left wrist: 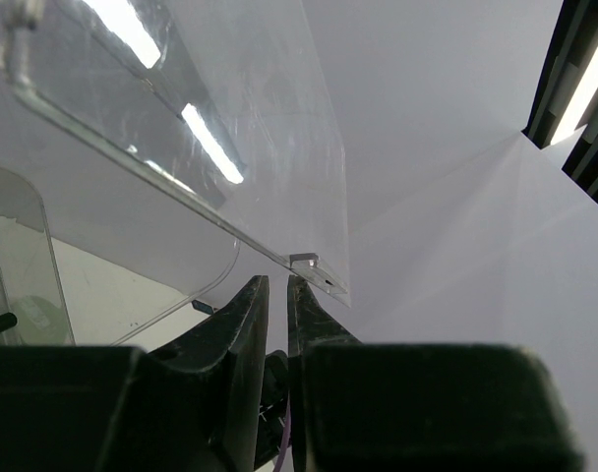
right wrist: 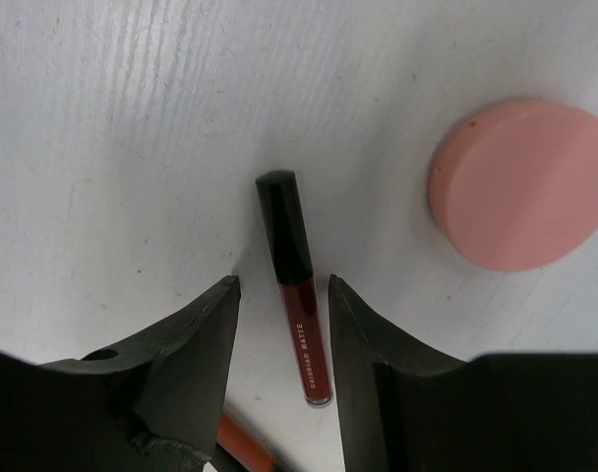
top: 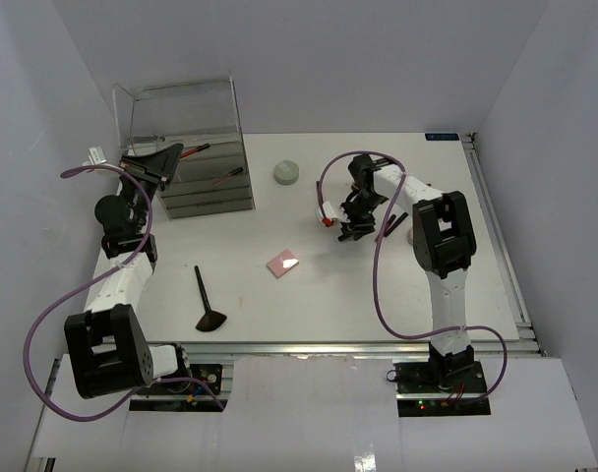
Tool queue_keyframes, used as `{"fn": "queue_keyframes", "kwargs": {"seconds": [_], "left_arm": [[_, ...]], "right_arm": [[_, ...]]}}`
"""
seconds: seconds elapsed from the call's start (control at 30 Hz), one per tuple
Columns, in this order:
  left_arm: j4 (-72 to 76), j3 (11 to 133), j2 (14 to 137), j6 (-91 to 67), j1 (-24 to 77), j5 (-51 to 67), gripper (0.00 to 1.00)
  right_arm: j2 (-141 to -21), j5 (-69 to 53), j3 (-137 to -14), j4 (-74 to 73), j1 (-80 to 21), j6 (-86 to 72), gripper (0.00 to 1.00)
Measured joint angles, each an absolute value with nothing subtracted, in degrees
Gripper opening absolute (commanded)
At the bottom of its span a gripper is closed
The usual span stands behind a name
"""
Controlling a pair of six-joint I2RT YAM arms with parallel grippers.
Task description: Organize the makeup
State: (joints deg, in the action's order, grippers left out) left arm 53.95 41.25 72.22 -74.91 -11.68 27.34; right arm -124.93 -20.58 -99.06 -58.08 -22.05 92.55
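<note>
Lip-gloss stick (right wrist: 297,315) lies flat on bare counter (right wrist: 132,118), black cap pointing away from right end effector (right wrist: 282,285), whose half-open fingers straddle it; pink disc (right wrist: 520,187) near.

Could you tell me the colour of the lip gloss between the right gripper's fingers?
The lip gloss is dark red with a black cap; right wrist view.

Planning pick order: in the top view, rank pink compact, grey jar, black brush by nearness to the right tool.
1. pink compact, left and nearer; grey jar, left and farther back: too close to call.
2. black brush, far left.
</note>
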Motion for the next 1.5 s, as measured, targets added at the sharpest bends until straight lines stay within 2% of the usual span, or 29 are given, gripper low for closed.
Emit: {"fn": "queue_keyframes", "kwargs": {"seconds": [0.33, 0.63, 0.77, 0.87, 1.1, 1.27, 1.5], "left_arm": [[53.98, 41.25, 71.75, -74.96, -11.68, 27.49, 0.25], [53.98, 41.25, 71.24, -75.00, -11.68, 27.51, 0.25], [54.00, 41.25, 71.24, -75.01, -11.70, 27.49, 0.25], [53.98, 41.25, 71.24, -75.02, -11.70, 27.49, 0.25], [53.78, 41.25, 70.78, -75.00, -11.79, 27.52, 0.25], [53.76, 41.25, 70.08, -75.00, -11.79, 27.50, 0.25], [53.58, 41.25, 70.03, -74.97, -11.79, 27.51, 0.25]], "right_arm": [[-124.17, -20.40, -96.87, -56.70, -22.64, 92.48, 0.20], [-119.87, -21.15, -93.86, -56.40, -24.67, 92.53, 0.13], [-113.85, -21.98, -93.95, -56.31, -30.24, 90.90, 0.08], [-109.41, -21.74, -94.87, -54.88, -37.37, 88.07, 0.08], [-108.09, -18.73, -102.36, -41.76, -53.18, 75.02, 0.08], [-115.17, -15.83, -114.37, -26.91, -54.46, 66.47, 0.08], [-123.34, -10.61, -116.02, -4.25, -54.88, 59.55, 0.08]]}}
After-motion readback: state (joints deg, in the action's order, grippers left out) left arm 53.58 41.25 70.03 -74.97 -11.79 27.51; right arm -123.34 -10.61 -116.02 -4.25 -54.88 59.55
